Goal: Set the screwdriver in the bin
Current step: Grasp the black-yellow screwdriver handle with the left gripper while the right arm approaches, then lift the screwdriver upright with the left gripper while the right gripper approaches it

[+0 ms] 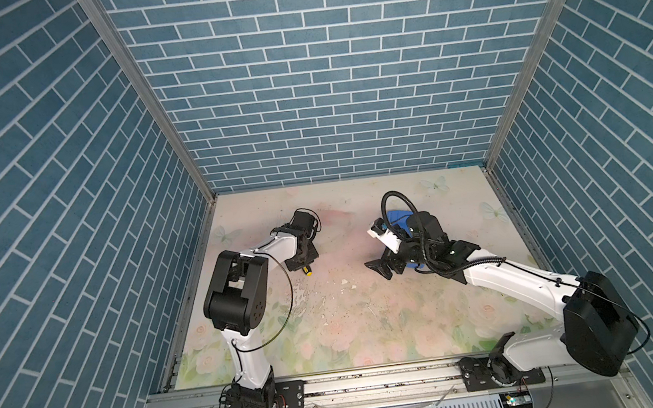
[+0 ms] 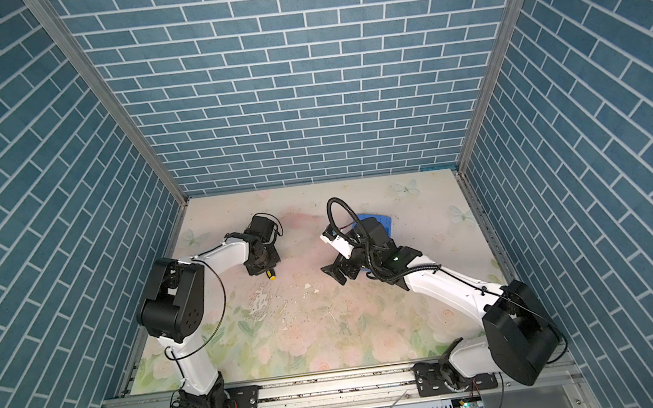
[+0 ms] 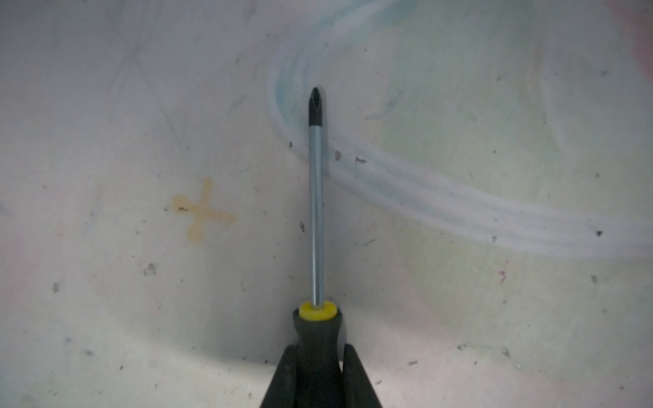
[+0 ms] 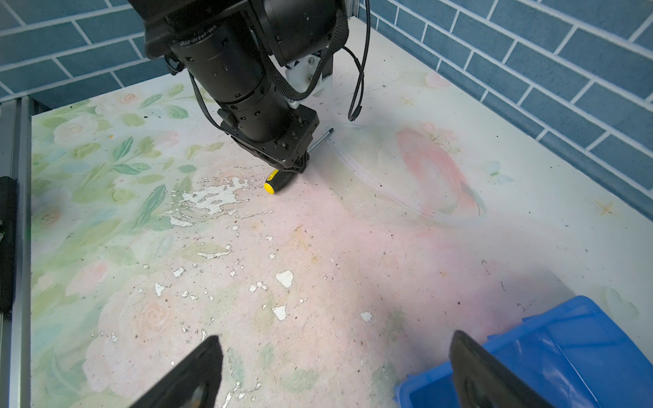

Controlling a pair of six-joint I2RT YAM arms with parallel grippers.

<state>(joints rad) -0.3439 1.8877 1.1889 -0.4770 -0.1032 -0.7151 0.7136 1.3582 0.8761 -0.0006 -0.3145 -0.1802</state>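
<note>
A: How is the left gripper [image 3: 318, 356]?
B: Pointed down, elbow raised, jaws clamped on the screwdriver [image 3: 315, 212].
A: And the right gripper [image 4: 335, 342]?
B: Arm stretched forward, jaws spread wide, holding nothing.

A robot lab test cell: blue brick-print panels [image 1: 303, 90] on aluminium posts [image 1: 149, 99] enclose a worn floral tabletop [image 1: 371, 317], with a mounting rail [image 1: 378, 381] at bottom.

table [image 4: 353, 247]: floral, paint chipped | on it: screwdriver [image 4: 279, 181]; bin [image 4: 565, 346]
</note>
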